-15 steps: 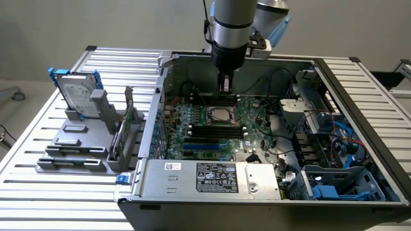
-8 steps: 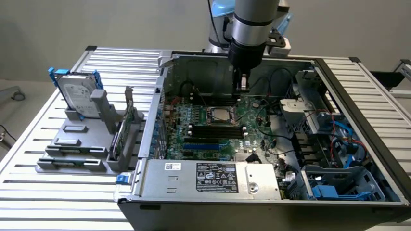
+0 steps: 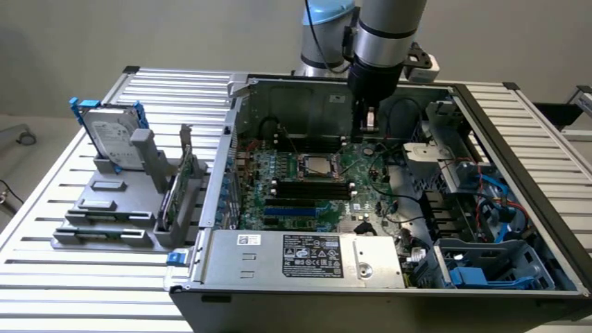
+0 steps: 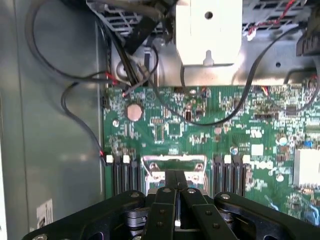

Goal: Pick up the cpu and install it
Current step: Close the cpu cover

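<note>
Nearest me, the power supply [image 3: 306, 255] closed off the front of the open computer case [image 3: 296, 104]. Behind it, on the green motherboard [image 3: 370, 201], the cpu [image 3: 319, 165] lay flat in its metal-framed socket [image 3: 300, 166]. Above and just beyond, the gripper [image 3: 368, 123] hung with its fingers pressed together, gripping nothing I could see.
</note>
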{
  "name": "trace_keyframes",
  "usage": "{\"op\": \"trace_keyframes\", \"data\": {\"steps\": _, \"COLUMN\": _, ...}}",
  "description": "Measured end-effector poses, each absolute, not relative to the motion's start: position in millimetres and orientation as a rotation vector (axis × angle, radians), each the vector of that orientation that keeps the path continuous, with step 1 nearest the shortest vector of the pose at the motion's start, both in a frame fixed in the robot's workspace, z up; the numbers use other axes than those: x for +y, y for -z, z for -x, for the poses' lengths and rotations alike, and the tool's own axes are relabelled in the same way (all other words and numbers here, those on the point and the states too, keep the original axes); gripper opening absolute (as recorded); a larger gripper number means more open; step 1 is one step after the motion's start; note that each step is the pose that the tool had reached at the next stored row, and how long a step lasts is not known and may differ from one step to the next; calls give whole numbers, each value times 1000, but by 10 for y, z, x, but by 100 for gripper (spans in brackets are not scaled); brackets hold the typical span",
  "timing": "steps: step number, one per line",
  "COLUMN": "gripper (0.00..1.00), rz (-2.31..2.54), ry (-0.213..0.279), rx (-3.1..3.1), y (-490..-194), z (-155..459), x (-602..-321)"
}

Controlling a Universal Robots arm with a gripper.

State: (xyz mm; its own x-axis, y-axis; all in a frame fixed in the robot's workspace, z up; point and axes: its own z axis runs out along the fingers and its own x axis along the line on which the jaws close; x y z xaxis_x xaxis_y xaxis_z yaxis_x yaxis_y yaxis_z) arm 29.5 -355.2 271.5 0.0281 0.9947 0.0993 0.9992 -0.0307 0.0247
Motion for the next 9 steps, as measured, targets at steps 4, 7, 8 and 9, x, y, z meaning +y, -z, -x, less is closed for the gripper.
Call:
{"op": "trace_keyframes", "data": {"steps": 4, "gripper": 11, "rz": 2218, "ry": 147, "rx": -2156, "y": -2715, "z": -428, "x": -3552}}
{"op": "trace_keyframes", "data": {"steps": 7, "gripper": 11, "rz": 2220, "ry": 156, "rx": -2160, "y": -2715, "z": -519, "x": -3551}}
{"op": "trace_keyframes", "data": {"steps": 8, "gripper": 11, "rz": 2222, "ry": 162, "rx": -2163, "y": -2714, "z": -540, "x": -3551}}
{"op": "trace_keyframes", "data": {"steps": 9, "gripper": 11, "rz": 2224, "ry": 169, "rx": -2166, "y": -2709, "z": -555, "x": -3551}}
